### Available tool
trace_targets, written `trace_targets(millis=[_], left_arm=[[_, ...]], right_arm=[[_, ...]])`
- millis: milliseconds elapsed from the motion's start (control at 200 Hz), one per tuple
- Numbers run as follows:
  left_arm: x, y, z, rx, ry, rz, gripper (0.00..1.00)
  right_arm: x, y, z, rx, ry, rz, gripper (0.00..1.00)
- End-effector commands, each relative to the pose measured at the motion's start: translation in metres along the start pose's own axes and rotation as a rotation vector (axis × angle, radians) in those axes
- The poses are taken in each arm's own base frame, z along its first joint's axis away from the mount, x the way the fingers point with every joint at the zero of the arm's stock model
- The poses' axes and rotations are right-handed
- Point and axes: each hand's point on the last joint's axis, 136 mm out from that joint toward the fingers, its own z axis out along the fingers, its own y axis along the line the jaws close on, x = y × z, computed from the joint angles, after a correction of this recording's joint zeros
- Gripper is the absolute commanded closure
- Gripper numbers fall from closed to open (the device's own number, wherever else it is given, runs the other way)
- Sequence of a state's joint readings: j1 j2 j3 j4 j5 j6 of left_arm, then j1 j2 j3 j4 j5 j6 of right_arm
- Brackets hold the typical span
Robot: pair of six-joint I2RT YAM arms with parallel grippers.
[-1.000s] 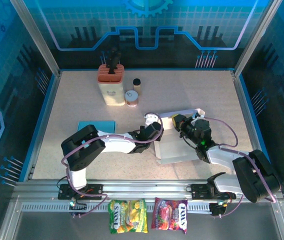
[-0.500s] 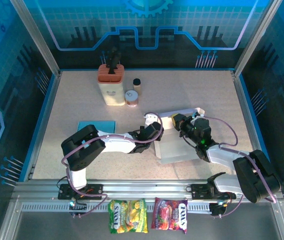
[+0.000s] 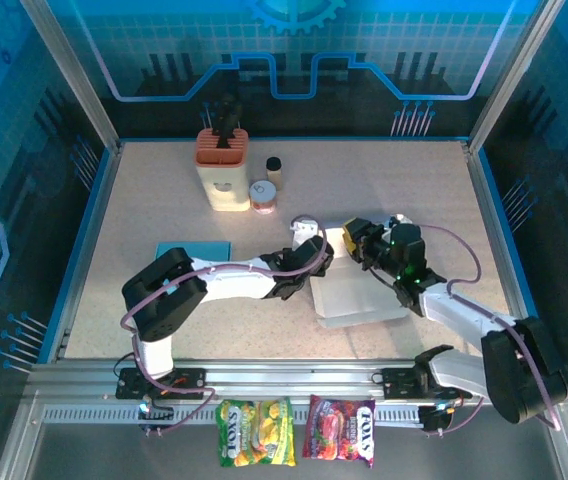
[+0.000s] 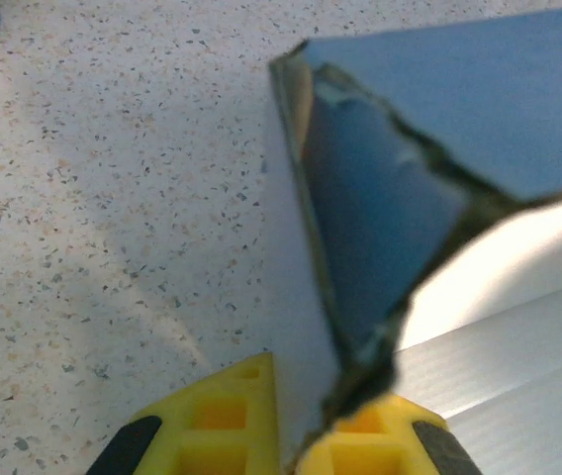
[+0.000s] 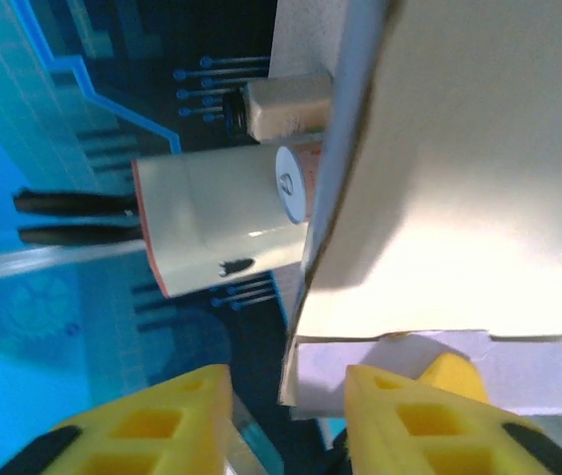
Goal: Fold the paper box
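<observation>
Tabletop (image 3: 164,210): a speckled beige surface, on which everything but the snack packets is set.
Paper box (image 3: 359,295): laid mostly flat at the middle of the tabletop, nearer the near edge, between the two arms; its far flap is raised.
Left gripper (image 3: 312,246): placed at the box's far left corner; in the left wrist view the jaws (image 4: 291,416) are seen closed together, with the dark edge of a box flap (image 4: 380,228) pinched between them.
Right gripper (image 3: 344,240): placed at the far edge of the box, just beside the left gripper; in the right wrist view the jaws (image 5: 286,386) are seen apart, with the corner of a pale flap (image 5: 459,148) standing in the gap, not clamped.
Holder (image 3: 222,172): a cream block with an orange top and black handles, stood upright at the far left.
Can (image 3: 262,195): set just beside the holder, on its right.
Small bottle (image 3: 274,167): dark-capped, set just behind the can.
Blue sheet (image 3: 192,250): laid flat just beyond the left arm.
Snack packets (image 3: 255,432): two are laid side by side on the near rail, between the arm bases.
</observation>
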State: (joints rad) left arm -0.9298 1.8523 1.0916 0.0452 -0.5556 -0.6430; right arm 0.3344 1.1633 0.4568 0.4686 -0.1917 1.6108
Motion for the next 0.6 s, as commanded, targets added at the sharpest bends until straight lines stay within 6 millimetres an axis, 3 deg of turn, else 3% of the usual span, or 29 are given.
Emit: trace_targets(millis=[0, 120, 195, 415, 595], left_arm=[[-0.006, 0.010, -0.011, -0.030, 0.081, -0.066, 1.00], [-0.008, 0.016, -0.015, -0.066, 0.157, -0.089, 1.00], [-0.010, 0.020, -0.018, -0.092, 0.226, -0.114, 1.00], [-0.003, 0.033, -0.032, -0.157, 0.376, -0.150, 1.00], [0.004, 0.039, -0.035, -0.158, 0.438, -0.174, 1.00]], right_arm=[[-0.008, 0.005, -0.012, 0.074, 0.001, -0.005, 0.48], [-0.020, 0.016, -0.027, 0.124, -0.023, 0.007, 0.36], [-0.029, 0.023, -0.039, 0.155, -0.034, 0.004, 0.34], [-0.054, 0.031, -0.069, 0.203, -0.061, -0.025, 0.34], [-0.057, 0.031, -0.076, 0.229, -0.055, -0.051, 0.37]])
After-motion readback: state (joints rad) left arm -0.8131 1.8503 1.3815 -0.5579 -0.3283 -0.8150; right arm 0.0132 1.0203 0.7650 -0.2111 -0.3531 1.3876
